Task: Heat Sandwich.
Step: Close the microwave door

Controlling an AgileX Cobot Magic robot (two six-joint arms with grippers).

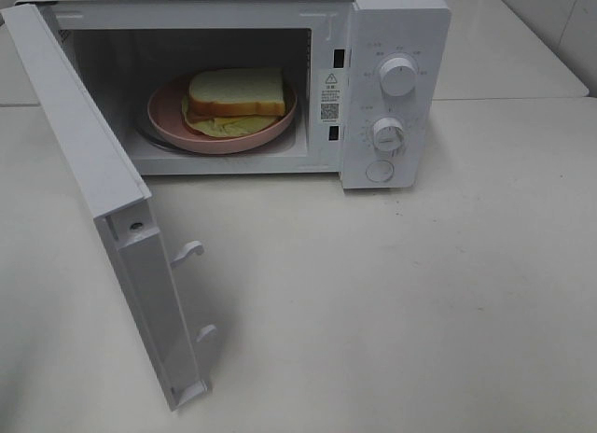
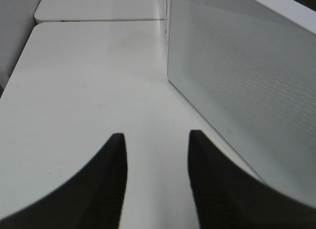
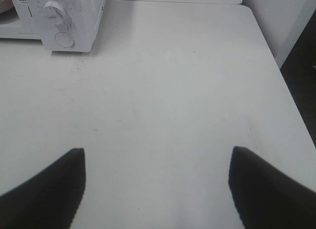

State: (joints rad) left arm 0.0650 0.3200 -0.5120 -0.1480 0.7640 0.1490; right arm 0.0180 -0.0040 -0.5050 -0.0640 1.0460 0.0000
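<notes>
Sandwich: the sandwich [image 1: 237, 95] is lying on a pink plate [image 1: 166, 116] inside the open microwave [image 1: 396, 18], its pale bread on top and yellow-green filling showing at the 6 o'clock edge.
Plate: it is sitting in the middle of the oven cavity, and the sandwich is covering its half toward 1 o'clock.
Door: the microwave door [image 1: 84, 162] is standing wide open, swung out toward 7 o'clock from the cavity, with 2 white latch hooks [image 1: 187, 253] sticking out of its inner edge.
Controls: 2 dials [image 1: 398, 76] and 1 round button [image 1: 380, 171] are lining up at 3 o'clock of the cavity.
Left gripper: the left gripper [image 2: 157, 135] is hanging over the white table [image 1: 420, 293] just beside the door's dotted panel; its jaws are standing apart with a moderate gap and are pinching nothing.
Right gripper: the right gripper [image 3: 157, 150] is hanging over bare tabletop well apart from the microwave's control panel; its jaws are spread wide and are holding nothing.
Exterior high view: neither gripper is showing in it.
</notes>
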